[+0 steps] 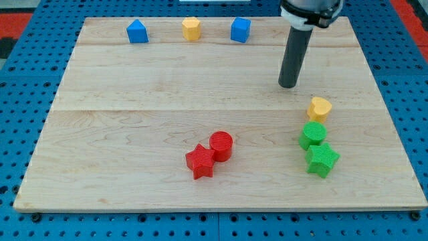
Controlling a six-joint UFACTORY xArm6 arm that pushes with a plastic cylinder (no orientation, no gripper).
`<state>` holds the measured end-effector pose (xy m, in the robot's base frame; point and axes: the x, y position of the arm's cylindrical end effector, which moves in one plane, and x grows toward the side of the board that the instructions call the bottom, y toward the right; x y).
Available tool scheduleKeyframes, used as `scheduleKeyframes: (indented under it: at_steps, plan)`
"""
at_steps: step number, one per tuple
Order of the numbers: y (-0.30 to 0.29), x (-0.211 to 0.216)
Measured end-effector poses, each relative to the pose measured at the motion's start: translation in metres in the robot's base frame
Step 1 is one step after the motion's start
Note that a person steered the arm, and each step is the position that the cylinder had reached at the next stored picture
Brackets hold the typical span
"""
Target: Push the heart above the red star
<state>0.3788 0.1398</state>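
The approach is still in hand: the rod, with no jaws to open or close, has its tip point(289, 86) just up-left of the yellow heart point(319, 108), which sits at the view's right, well apart from the red star point(200, 161), so the tip must get round to the heart's right side and shove it leftward.

Pale smooth wooden board point(134, 100), matt plastic-looking blocks, blue perforated base point(20, 87), dark matt rod point(294, 57)
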Motion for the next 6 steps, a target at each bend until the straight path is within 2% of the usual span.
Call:
scheduleKeyframes:
  at_steps: [1,2,3,4,6]
  plan:
    - [0.091,0.022]
    - [0.095,0.078]
    - [0.014,0.076]
    - [-0.038,0.075]
    - [-0.146,0.043]
